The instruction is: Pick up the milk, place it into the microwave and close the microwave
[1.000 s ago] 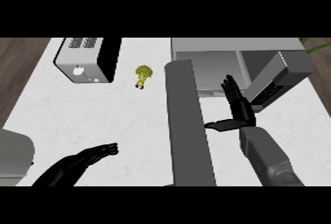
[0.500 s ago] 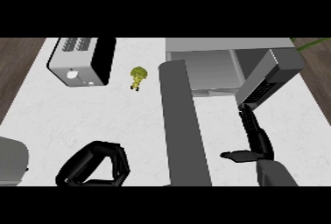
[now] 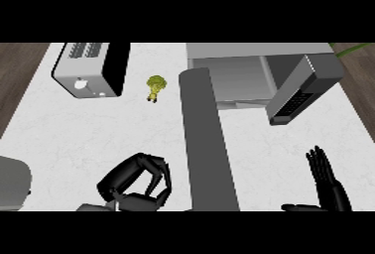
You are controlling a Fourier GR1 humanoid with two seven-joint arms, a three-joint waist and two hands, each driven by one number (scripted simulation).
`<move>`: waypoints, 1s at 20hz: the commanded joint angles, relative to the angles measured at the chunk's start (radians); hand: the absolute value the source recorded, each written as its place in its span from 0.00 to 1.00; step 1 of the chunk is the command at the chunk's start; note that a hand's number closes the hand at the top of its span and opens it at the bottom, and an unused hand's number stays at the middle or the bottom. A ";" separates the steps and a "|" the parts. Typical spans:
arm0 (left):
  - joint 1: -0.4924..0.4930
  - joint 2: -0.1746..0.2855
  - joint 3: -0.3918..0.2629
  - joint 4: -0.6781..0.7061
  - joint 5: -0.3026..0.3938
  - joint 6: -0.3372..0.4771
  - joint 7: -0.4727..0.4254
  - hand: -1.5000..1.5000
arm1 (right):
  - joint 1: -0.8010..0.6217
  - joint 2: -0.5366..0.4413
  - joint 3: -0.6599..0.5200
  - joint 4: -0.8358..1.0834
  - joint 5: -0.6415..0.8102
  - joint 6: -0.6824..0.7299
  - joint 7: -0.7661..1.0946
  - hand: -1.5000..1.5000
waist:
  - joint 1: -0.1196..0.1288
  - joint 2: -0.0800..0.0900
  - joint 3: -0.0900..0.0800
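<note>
No milk shows in the head view. The grey microwave (image 3: 253, 74) stands at the top right. Its long dark door (image 3: 209, 144) is swung open and reaches down the middle of the counter to the lower edge. A slanted grey panel with buttons (image 3: 302, 92) sits at the microwave's right side. My left hand (image 3: 139, 181) is low, just left of the door, fingers curled with nothing seen inside them. At the lower right my right hand (image 3: 327, 183) is open, fingers straight and thumb out, apart from the microwave.
A silver and black toaster (image 3: 92, 67) stands at the top left. A small green vegetable (image 3: 155, 87) lies between it and the door. A grey rounded object (image 3: 11, 183) sits at the left edge. Wooden floor shows past both counter sides.
My right hand has drawn back from the microwave's opening to the lower right. My left hand has come in beside the door and curled. The door has stayed open.
</note>
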State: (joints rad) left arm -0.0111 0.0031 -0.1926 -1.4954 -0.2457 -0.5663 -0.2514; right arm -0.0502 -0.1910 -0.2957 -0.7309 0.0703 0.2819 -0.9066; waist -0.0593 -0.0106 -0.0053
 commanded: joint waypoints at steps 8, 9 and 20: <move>-0.109 -0.003 -0.346 0.208 0.020 0.298 -0.106 1.00 | 0.331 -0.067 0.032 -0.509 -0.201 0.248 0.064 0.00 | 0.007 0.006 0.001; -0.155 -0.003 -0.354 0.273 0.038 0.309 -0.098 1.00 | 0.329 -0.058 0.053 -0.560 -0.214 0.251 0.103 0.00 | 0.000 0.009 0.001; -0.338 -0.003 -0.713 0.382 0.281 0.682 0.010 1.00 | 0.385 -0.109 0.154 -0.862 -0.402 0.338 0.297 0.00 | -0.046 0.020 0.000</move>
State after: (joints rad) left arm -0.2803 0.0112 -0.7801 -1.1632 -0.0283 0.0182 -0.2681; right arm 0.3354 -0.2881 -0.1717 -1.5046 -0.2842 0.5344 -0.6150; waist -0.0869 0.0034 -0.0048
